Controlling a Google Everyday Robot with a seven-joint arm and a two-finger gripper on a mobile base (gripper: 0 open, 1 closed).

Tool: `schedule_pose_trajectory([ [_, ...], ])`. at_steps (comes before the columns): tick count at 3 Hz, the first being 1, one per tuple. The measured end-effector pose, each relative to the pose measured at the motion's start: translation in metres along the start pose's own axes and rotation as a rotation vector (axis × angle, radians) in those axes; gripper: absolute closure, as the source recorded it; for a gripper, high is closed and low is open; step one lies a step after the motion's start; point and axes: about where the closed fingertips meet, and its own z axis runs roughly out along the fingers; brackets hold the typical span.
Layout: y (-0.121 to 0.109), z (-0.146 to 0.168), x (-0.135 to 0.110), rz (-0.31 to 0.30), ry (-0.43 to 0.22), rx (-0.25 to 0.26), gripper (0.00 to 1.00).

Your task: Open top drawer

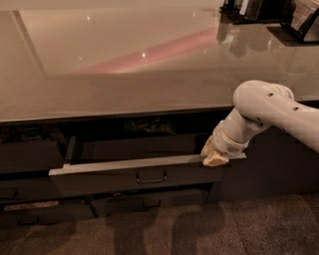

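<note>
The top drawer (104,180) is a wide dark grey front with a small loop handle (151,176) at its centre. It stands pulled part way out from under the counter, its light top edge and dark inside showing. My gripper (214,157) is at the drawer's right end, resting on the top edge of the front. The white arm (279,112) comes in from the right.
A glossy counter top (124,60) overhangs the drawers. Dark holders (271,12) stand at its far right. A slimmer drawer front (149,201) sits below, and another front (27,155) to the left. Carpet (199,234) lies below.
</note>
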Motion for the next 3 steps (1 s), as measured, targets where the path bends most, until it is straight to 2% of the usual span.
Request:
schedule_pose_trajectory([
  [1, 0.007, 0.000, 0.002, -0.004, 0.000, -0.003, 1.00],
  [2, 0.014, -0.010, -0.006, -0.032, -0.013, 0.021, 1.00],
  [3, 0.016, -0.008, -0.006, -0.034, -0.012, 0.014, 1.00],
])
